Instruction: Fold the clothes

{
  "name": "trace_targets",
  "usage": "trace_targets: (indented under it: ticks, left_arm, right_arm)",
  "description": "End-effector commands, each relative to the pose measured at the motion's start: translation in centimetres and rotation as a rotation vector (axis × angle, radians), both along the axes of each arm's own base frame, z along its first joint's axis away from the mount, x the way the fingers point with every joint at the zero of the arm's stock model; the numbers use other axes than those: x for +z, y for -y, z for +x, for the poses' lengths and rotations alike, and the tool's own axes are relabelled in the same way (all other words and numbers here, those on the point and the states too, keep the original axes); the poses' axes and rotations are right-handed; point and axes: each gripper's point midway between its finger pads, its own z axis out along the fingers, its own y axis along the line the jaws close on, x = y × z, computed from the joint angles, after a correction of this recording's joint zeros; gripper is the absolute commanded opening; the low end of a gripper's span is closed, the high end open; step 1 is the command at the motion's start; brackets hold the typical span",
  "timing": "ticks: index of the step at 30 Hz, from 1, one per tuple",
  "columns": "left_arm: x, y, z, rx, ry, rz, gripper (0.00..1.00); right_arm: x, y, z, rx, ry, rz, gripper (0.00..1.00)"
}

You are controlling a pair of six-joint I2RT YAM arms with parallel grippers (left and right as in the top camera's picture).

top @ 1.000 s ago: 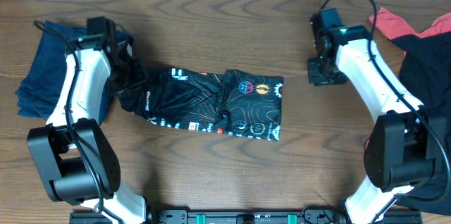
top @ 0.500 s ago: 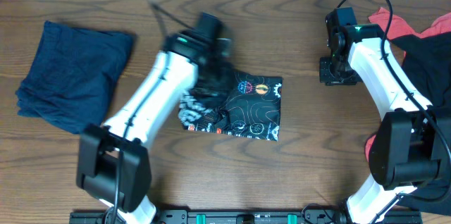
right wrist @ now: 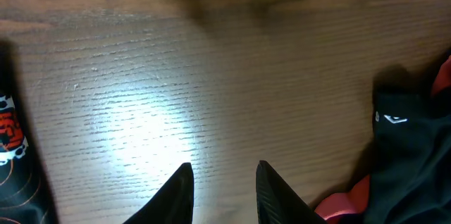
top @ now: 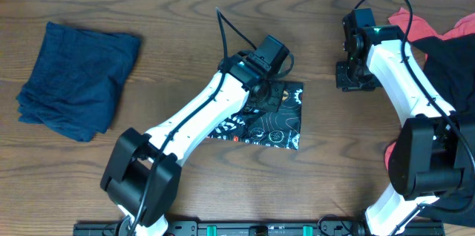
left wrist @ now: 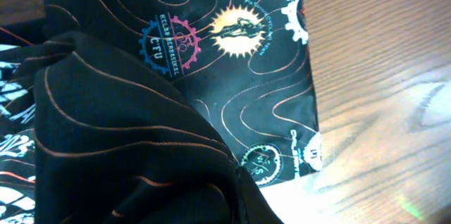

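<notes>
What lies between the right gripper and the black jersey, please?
Only bare table, in the overhead view, separates the right gripper from the black jersey.

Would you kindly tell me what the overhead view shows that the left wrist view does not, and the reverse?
Only the overhead view shows the navy garment lying at the table's left, and the red garment and plain black garment at its right edge. Only the left wrist view shows the print close enough to make out: a blue-and-pink gear emblem, a sun-like emblem, and a fold of cloth bunched toward the camera. Both show the black jersey with orange contour lines on the wooden table.
</notes>
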Motion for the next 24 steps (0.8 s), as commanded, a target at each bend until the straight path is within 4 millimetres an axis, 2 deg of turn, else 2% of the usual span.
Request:
trace_targets:
  ticks: [1,6,12,14,24]
  left_arm:
    - [-0.1,0.3,0.7,0.016,0.019,0.006,0.06]
    - [0.5,2.0,0.4,-0.014,-0.002,-0.083,0.06]
    - [0.5,1.9,-0.1,-0.018,-0.028,-0.091,0.06]
    - [0.4,1.8,0.1,-0.018,-0.022,-0.086,0.06]
    - [1.0,0.6,0.3,-0.017,-0.016,-0.07,0.06]
  right_arm:
    - [0.8,-0.1,0.2,0.006,0.02,0.021,0.28]
    - [0.7,-0.5,0.1,0.012,0.016,0.042,0.26]
    - [0.1,-5.4,-0.6,0.157,-0.023,0.293,0.12]
    - [-0.3,-6.4,-0.9,0.176,-0.026,0.328,0.09]
    - [-4.0,-11.1,-2.0,0.279,-0.003,0.413,0.07]
